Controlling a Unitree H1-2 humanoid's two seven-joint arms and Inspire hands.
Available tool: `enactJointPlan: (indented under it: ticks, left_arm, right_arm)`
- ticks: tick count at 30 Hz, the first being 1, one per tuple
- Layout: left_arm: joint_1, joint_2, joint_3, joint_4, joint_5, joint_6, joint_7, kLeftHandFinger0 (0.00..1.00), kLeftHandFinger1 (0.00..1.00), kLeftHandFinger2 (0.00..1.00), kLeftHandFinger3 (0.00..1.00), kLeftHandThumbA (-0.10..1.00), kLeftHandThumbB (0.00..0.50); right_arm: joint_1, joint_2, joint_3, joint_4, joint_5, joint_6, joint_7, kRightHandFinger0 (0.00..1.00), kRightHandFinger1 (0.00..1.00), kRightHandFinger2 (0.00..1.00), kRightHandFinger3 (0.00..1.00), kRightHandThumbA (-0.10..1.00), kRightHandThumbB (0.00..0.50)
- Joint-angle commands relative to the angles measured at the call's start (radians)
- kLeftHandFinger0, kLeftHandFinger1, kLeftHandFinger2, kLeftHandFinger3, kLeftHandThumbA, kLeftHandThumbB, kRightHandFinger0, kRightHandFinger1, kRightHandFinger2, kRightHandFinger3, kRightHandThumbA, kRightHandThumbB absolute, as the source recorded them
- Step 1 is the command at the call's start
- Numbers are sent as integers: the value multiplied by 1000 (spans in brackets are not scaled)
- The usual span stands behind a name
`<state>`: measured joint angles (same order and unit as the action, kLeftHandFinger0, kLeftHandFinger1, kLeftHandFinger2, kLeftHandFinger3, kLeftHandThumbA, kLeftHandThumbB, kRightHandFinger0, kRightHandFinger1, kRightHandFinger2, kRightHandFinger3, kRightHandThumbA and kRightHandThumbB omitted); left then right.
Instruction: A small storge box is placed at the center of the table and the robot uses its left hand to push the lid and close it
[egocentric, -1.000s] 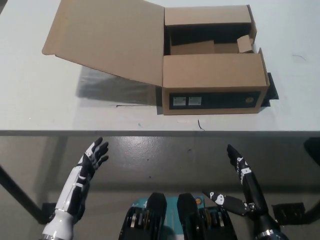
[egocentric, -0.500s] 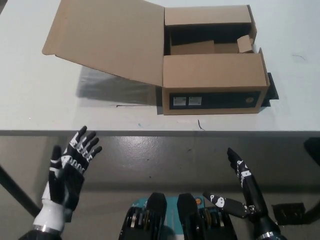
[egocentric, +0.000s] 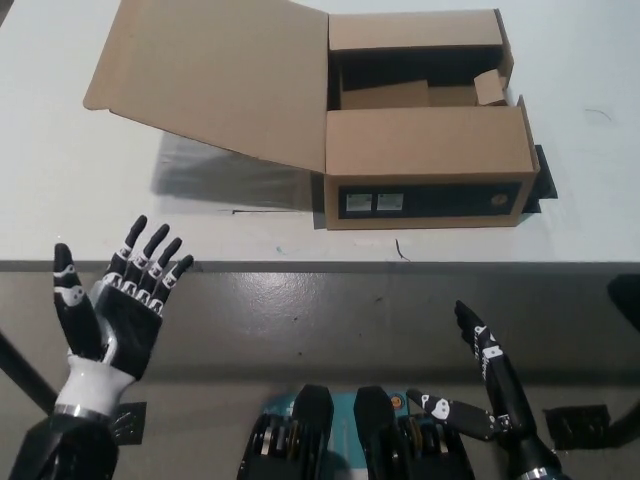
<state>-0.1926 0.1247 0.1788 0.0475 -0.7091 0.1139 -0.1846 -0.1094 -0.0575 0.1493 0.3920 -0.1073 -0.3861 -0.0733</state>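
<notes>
Rising and swinging left since a second ago, the left hand (egocentric: 115, 305) now hovers palm-up, fingers spread, near the table (egocentric: 60, 200) edge. To close cleanly, it should slip under the open lid (egocentric: 215, 75) left of the box (egocentric: 425, 165) and push rightward. Right hand (egocentric: 490, 365) rests low, fingers apart.

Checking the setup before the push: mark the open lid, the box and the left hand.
lid (egocentric: 215, 80), head view, middle of the raised flap.
box (egocentric: 425, 142), head view, top panel.
left hand (egocentric: 118, 308), head view, palm.
</notes>
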Motion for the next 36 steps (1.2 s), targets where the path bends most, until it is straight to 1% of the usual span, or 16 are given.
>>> enactJointPlan:
  ticks: [1,4,8,9,16,19,22,25,26,36]
  left_arm:
    - [-96,-8,86,33,-345,182,-141,1000,1000,1000,1000,1000,377]
    - [-103,-11,91,41,-342,191,-150,1000,1000,1000,1000,1000,377]
    - [-112,-17,101,51,-348,210,-158,1000,1000,1000,1000,1000,373]
    - [-113,-19,104,50,-347,213,-153,1000,1000,1000,1000,1000,372]
    - [-133,-22,112,54,-336,228,-166,1000,1000,1000,1000,1000,375]
    - [-142,-21,114,50,-341,241,-157,1000,1000,1000,1000,1000,371]
    - [-155,-21,112,54,-342,243,-165,1000,1000,1000,1000,1000,382]
    - [-174,-22,108,58,-341,248,-175,1000,1000,1000,1000,1000,377]
    - [-179,-23,106,58,-339,249,-175,1000,1000,1000,1000,1000,367]
    - [-217,-31,99,106,-314,259,-167,1000,1000,1000,1000,1000,392]
  right_arm:
    - [-18,0,19,-22,-24,-84,-59,1000,1000,1000,1000,1000,331]
    - [-18,-2,20,-24,-24,-84,-59,1000,1000,1000,1000,1000,340]
    - [-20,-5,24,-21,-26,-84,-64,1000,1000,1000,1000,1000,341]
    - [-20,-6,26,-21,-26,-84,-66,1000,1000,1000,1000,1000,335]
    - [-21,-9,38,-21,-24,-84,-80,1000,1000,1000,1000,1000,342]
    - [-20,-9,41,-17,-14,-84,-78,1000,1000,1000,1000,1000,343]
    - [-19,-10,43,-19,-12,-84,-80,1000,1000,1000,1000,1000,344]
    - [-23,-12,46,-16,-8,-84,-82,1000,1000,1000,1000,1000,346]
    - [-23,-13,47,-16,-8,-84,-83,1000,1000,1000,1000,1000,346]
    - [-26,-11,45,-20,13,-84,-67,1000,1000,1000,1000,1000,345]
